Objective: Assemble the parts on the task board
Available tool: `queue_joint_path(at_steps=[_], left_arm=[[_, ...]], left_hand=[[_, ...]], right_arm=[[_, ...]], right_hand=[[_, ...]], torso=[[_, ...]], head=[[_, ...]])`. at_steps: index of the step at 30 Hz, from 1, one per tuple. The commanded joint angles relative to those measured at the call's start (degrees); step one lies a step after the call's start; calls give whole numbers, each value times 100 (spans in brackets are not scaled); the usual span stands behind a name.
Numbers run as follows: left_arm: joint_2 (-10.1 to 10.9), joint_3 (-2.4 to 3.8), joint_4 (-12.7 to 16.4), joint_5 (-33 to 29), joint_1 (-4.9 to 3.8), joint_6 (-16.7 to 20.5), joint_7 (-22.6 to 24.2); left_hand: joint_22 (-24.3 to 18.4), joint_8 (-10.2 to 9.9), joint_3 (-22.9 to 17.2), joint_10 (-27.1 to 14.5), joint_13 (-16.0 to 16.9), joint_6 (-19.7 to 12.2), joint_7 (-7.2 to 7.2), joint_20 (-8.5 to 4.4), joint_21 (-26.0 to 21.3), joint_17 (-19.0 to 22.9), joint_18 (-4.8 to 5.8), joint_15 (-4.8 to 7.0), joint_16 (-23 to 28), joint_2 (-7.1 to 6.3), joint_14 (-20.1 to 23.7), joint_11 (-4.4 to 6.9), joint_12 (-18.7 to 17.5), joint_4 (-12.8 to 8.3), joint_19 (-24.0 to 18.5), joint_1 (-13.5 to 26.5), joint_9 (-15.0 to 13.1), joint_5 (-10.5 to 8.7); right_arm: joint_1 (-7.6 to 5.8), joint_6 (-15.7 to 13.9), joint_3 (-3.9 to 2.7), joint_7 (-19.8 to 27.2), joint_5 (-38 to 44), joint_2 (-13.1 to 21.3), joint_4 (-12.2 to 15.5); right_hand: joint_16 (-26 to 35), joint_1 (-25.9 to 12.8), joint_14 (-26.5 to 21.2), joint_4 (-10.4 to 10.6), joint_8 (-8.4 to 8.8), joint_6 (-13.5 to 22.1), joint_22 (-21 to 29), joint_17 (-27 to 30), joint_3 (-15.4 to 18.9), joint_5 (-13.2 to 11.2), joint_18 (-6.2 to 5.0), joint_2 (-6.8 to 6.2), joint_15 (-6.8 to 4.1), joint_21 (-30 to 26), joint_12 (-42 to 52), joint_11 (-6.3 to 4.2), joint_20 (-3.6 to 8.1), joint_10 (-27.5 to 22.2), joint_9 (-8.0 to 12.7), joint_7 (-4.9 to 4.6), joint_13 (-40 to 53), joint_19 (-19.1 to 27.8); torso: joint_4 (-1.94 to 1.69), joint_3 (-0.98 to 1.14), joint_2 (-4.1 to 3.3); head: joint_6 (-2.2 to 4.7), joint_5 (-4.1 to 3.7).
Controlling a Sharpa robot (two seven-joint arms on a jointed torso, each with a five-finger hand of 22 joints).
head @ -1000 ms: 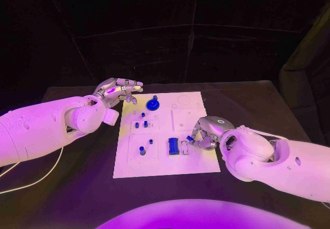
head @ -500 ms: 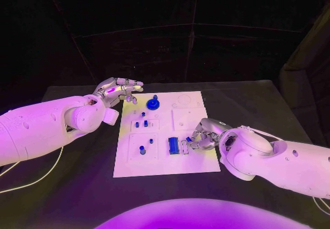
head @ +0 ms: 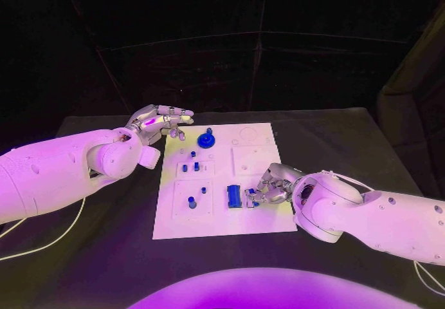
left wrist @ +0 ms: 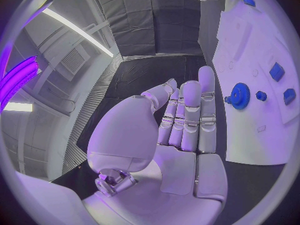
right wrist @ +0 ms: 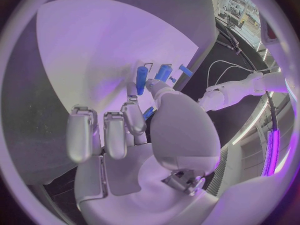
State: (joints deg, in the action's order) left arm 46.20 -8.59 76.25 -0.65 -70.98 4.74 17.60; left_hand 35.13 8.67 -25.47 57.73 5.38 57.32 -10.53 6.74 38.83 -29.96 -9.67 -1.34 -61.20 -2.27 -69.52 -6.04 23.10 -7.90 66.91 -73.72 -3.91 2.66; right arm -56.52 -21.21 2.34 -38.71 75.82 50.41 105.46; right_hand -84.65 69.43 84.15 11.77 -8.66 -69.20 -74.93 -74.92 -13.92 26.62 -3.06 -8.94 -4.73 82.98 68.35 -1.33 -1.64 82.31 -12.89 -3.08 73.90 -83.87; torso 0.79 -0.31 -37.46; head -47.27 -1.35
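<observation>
The white task board [head: 260,219] lies mid-table. A blue gear [head: 206,140] stands at its far end, small blue pegs [head: 190,168] sit in the middle left, and two more pegs [head: 193,203] are nearer me. A long blue block [head: 234,196] stands at the near middle. My right hand [head: 271,188] hovers just right of that block and pinches a small blue part [right wrist: 148,113] between thumb and finger. The block [right wrist: 141,80] shows just beyond its fingertips [right wrist: 133,96]. My left hand [head: 163,120] hangs over the board's far left corner, fingers straight, holding nothing.
The gear [left wrist: 240,95] and a peg [left wrist: 260,95] lie right of my left hand [left wrist: 184,130] on the board [left wrist: 250,130]. A pale slot piece [head: 249,201] sits right of the block. Dark table surrounds the board; a white cable [head: 56,238] trails at the left.
My right hand has moved left and slightly nearer, up to the pale slot piece with the small part still in its pinch. The left hand has stayed where it was.
</observation>
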Motion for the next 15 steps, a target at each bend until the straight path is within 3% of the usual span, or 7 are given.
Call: queue_joint_path(at_steps=[1, 15], left_arm=[[-2, 4, 7, -9, -8, -88, -10], [-5, 3, 4, -8, -8, -108, -20]], left_hand=[[-5, 37, 31, -41, -5, -41, 8, 12, -19, 5, -80, 13, 25, 3, 46, -13, 20, -5, -39, 37, 2, 27], [-5, 37, 31, -41, -5, -41, 8, 12, -19, 5, -80, 13, 25, 3, 46, -13, 20, -5, -39, 37, 2, 27]], right_arm=[[-8, -73, -2, -1, -234, -20, 10], [-8, -63, -2, 12, -269, -60, -10]], right_hand=[[-30, -56, 434, 5, -22, -26, -182, -737, 30, 1, 27, 13, -35, 25, 21, -7, 40, 39, 1, 8, 5, -90], [-31, -13, 434, -40, -29, -31, -191, -738, 62, 4, 28, 19, -45, 30, 24, -21, 47, 44, -14, 24, 13, -94]], torso=[[-1, 0, -3], [2, -3, -1]], head=[[-12, -1], [-23, -1]])
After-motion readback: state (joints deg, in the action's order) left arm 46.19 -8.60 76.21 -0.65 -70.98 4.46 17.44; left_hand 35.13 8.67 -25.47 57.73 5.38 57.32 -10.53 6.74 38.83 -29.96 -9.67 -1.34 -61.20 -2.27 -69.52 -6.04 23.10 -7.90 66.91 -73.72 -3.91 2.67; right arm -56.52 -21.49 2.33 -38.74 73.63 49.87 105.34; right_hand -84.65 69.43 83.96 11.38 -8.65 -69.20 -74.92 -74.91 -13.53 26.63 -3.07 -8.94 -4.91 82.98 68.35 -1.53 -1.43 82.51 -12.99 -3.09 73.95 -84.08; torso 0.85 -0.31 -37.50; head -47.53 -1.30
